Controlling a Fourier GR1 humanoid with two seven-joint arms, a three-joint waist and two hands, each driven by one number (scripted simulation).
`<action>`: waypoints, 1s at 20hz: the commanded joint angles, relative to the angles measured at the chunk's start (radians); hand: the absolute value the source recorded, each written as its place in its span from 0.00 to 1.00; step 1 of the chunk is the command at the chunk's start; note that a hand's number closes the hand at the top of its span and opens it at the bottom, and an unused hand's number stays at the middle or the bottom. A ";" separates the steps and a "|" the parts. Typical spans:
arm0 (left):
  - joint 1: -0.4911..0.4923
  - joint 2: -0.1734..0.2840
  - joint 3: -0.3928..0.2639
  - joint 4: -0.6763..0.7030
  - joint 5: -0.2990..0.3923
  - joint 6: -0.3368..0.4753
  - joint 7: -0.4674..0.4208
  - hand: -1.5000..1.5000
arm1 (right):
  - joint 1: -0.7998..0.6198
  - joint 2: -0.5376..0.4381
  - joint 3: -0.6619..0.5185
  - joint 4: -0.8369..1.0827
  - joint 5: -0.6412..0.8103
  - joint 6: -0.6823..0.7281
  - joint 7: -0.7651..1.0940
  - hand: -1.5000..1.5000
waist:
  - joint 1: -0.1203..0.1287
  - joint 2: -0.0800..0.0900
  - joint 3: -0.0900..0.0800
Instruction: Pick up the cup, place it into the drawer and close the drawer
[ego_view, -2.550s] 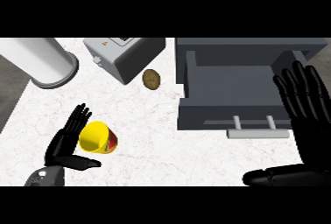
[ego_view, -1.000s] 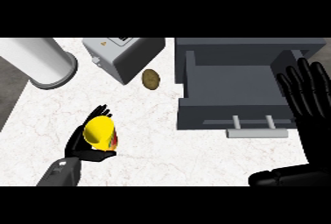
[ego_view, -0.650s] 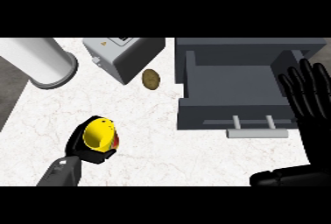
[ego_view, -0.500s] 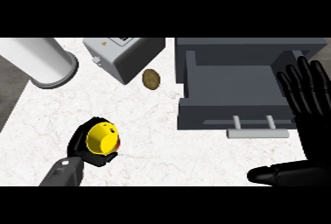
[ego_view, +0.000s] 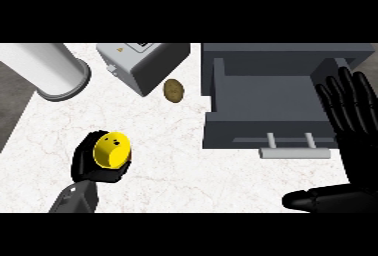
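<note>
**Mia:** Head view first. Where is the cup now?

**Ben:** The yellow cup (ego_view: 112, 149) is in the left hand (ego_view: 100, 167). The black fingers curl round it from below and behind. A moment ago that hand was flat and open beside the cup. Now it is wrapped round it.

**Mia:** So the grab is done?

**Ben:** I think so. The cup looks tipped too, with more of its yellow side facing up than before. I cannot tell if it is off the counter (ego_view: 184, 165) yet.

**Mia:** And the drawer?

**Ben:** The grey drawer (ego_view: 277, 112) is pulled open, off to the right of the cup and well apart from it. Its handle (ego_view: 293, 150) sticks out at the front. Nothing is inside that I can see.

**Mia:** What about the other hand?

**Ben:** The right hand (ego_view: 347, 115) is by the right side of the drawer, fingers straight and spread, holding nothing. It has hardly moved. It is just resting.

**Mia:** What comes next, do you think?

**Ben:** The cup must go up and across to the drawer, then down inside. After that the drawer needs a push shut.

**Mia:** Anything in the way?

**Ben:** A small brown potato (ego_view: 173, 90) lies near the toaster (ego_view: 144, 62), and a big white roll (ego_view: 48, 67) is at the far left. Both sit higher up, so the path looks free to me.
</note>
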 joint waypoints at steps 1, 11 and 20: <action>-0.032 0.004 0.043 0.014 0.023 0.028 -0.124 1.00 | 0.049 0.002 0.016 -0.048 -0.016 0.017 0.014 0.00 | -0.010 0.001 0.000; 0.053 -0.071 -0.132 -0.522 0.054 0.018 0.241 1.00 | 0.012 0.014 0.008 -0.071 0.003 -0.030 0.048 0.00 | 0.013 -0.008 0.002; -0.039 -0.119 -0.214 -0.849 0.125 0.189 0.582 1.00 | -0.001 -0.021 -0.039 0.002 -0.022 0.014 0.002 0.00 | 0.002 -0.003 0.001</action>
